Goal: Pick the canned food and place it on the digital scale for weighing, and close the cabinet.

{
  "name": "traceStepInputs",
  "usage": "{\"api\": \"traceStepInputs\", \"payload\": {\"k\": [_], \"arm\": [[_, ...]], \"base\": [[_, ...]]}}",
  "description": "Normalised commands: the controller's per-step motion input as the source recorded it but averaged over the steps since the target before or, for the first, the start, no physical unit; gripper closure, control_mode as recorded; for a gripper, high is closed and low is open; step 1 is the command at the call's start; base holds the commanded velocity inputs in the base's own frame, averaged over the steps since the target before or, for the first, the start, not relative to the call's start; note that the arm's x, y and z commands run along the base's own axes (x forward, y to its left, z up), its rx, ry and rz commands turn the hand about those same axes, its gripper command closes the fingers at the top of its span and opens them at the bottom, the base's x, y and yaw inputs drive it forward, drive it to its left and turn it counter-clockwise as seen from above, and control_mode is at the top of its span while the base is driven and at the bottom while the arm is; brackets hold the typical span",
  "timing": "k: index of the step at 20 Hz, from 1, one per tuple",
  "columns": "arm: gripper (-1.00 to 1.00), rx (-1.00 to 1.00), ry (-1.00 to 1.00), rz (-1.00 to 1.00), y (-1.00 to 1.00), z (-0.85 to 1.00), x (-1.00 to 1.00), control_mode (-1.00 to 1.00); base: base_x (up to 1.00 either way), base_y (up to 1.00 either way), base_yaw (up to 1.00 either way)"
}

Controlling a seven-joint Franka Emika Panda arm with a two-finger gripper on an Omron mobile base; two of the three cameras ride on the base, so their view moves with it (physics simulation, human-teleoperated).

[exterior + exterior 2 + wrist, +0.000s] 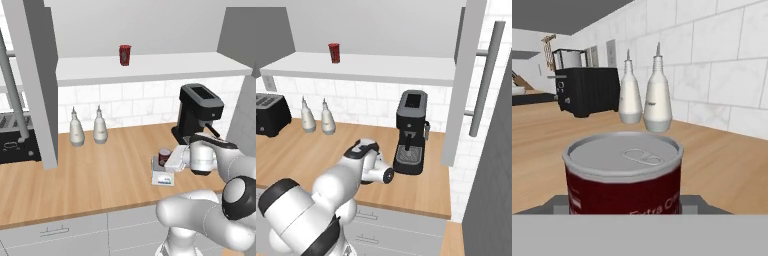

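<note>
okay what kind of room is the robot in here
A rendered home kitchen, by the look of it: a wooden counter against a white tiled wall, with a coffee machine, a black toaster and an open grey wall cabinet above.

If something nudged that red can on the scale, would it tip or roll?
Probably not tip: the canned food is squat and stands upright on its flat base on the digital scale. It looks like rigid metal with a pull-tab lid. Laid on its side, its round wall would likely roll.
</note>
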Motion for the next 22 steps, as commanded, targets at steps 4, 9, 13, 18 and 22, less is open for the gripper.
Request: {"api": "traceStepInputs", "payload": {"k": [4,9,13,18,22], "arm": [[-1.00,0.01,0.00,0.01,0.00,0.00,0.00,-1.00],[-1.00,0.00,0.00,0.00,0.00,0.00,0.00,-1.00],[-1.00,0.00,0.00,0.00,-0.04,0.00,-0.15,-1.00],[-1.00,0.00,-0.01,0.00,-0.08,0.00,-0.15,-1.00],[-1.00,0.00,-0.02,0.00,-0.15,0.00,-0.06,-1.00]], "base": [[0.00,0.00,0.00],[0.00,0.00,0.00],[0.00,0.00,0.00],[0.00,0.00,0.00],[0.00,0.00,0.00]]}}
